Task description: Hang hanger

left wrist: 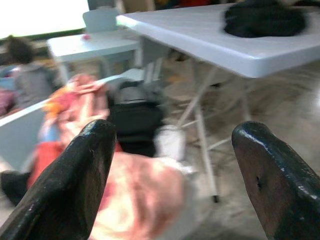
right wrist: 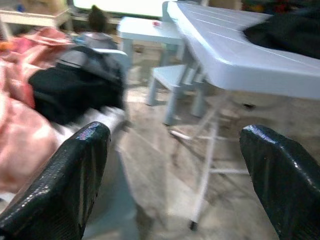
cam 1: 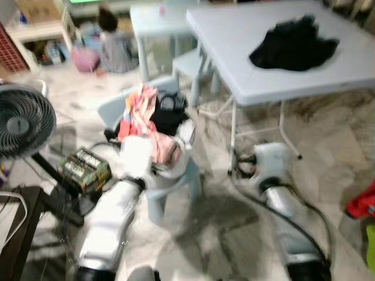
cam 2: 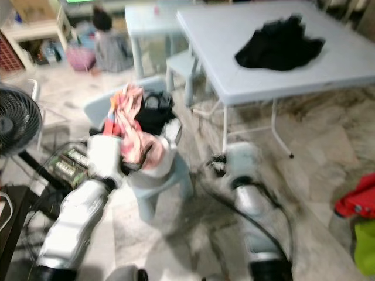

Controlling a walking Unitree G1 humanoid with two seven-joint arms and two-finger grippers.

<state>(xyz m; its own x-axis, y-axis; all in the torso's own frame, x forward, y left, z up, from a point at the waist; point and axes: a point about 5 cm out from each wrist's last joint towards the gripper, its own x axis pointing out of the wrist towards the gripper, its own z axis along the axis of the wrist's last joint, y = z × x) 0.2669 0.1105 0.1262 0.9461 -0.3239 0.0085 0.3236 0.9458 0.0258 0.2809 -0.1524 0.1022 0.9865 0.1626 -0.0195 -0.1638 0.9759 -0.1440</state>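
Left gripper (left wrist: 172, 175) spread wide over pink clothes (cam 1: 153, 140) heaped on a small chair (cam 1: 176, 175); right gripper (right wrist: 175, 180) also spread wide, above floor beside the chair. Folding table (cam 1: 246, 52) behind carries a black garment (cam 1: 293, 42). Can't make out a hanger; frames blurred.
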